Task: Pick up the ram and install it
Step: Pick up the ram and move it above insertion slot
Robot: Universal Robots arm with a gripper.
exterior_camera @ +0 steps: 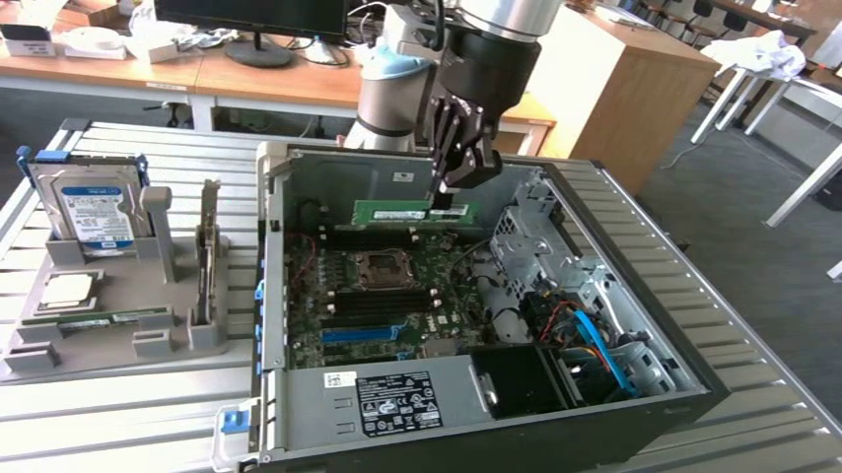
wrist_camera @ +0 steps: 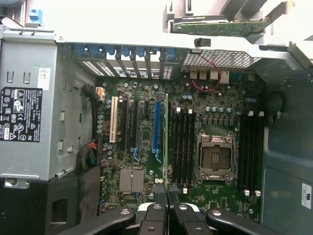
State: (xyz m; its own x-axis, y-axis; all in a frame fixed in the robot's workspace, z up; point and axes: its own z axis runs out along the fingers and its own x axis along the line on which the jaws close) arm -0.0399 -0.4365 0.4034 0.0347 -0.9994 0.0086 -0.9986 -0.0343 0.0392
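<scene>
Over the motherboard, one ram in one hand

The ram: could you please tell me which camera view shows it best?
The exterior view: there the ram shows its long green face, gripped by the tool above the motherboard in the open case. The wrist view catches the ram edge-on, a thin green strip reaching out from the tool.

Two sticks of ram, one hard drive, one expansion card, one computer case.
</scene>
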